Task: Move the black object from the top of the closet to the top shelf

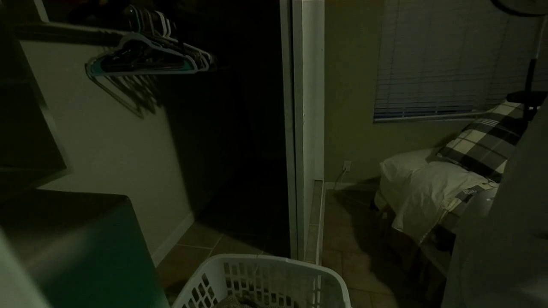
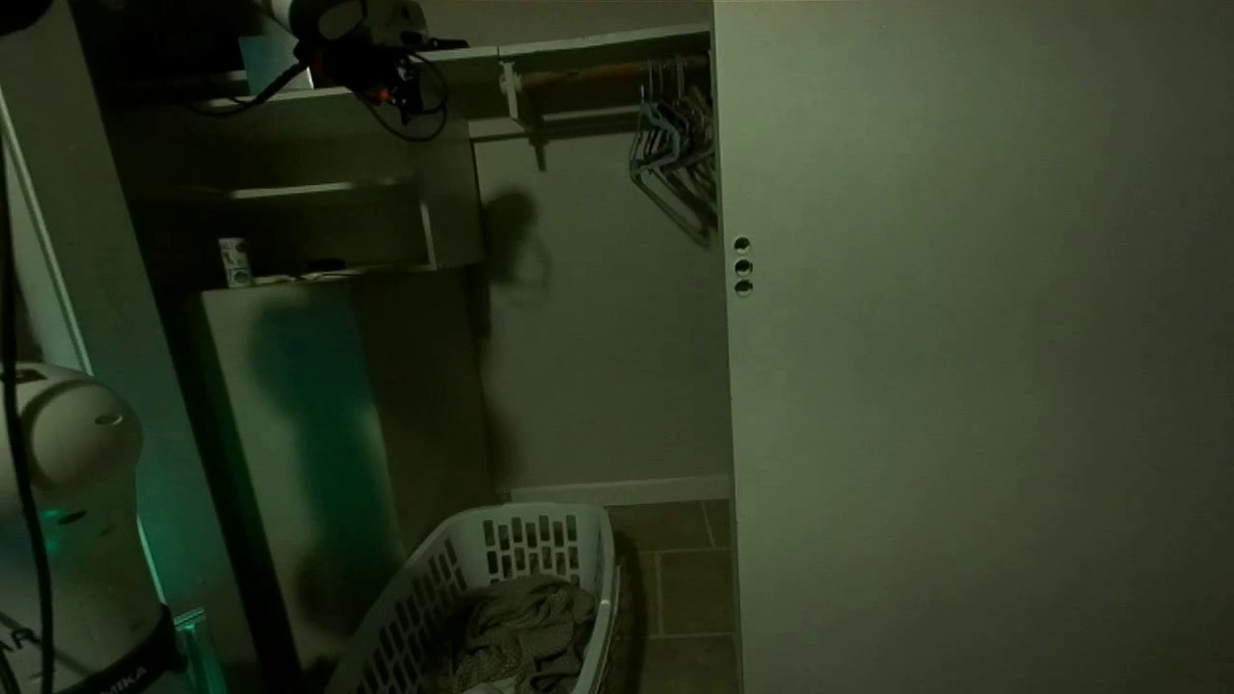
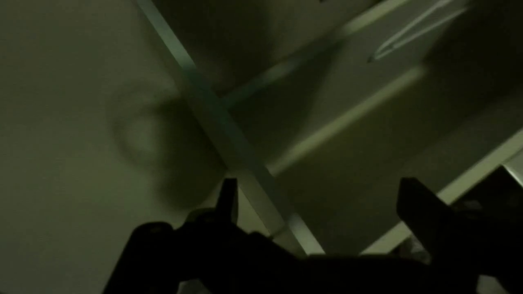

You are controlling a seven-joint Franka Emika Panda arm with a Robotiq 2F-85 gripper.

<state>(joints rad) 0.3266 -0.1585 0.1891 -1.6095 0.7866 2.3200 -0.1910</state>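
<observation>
Arm: left, near, in an exterior view; its far end reaches in at the top.
Can: upright on the worktop, low in the shelf unit.
Box: pale, on the top shelf, partly covered by a cable.
Black object: small, on the worktop, right of the can, apart from it, below the top shelf; too dim to tell its kind.
Tool: spread; in the wrist view its 2 fingers stand well apart, shelf edges visible beyond the gap. In an exterior view it hangs beside the top shelf; I cannot tell if they touch.
Basket: white, near, with cloth in it.
Closet: pale-walled recess beyond the basket.
Hangers: bunched on the rail, in both exterior views.
Door: pale, right of the hangers, 3 round holes along its left edge.
Bed: far right in an exterior view, below blinds, with a plaid pillow on it.
</observation>
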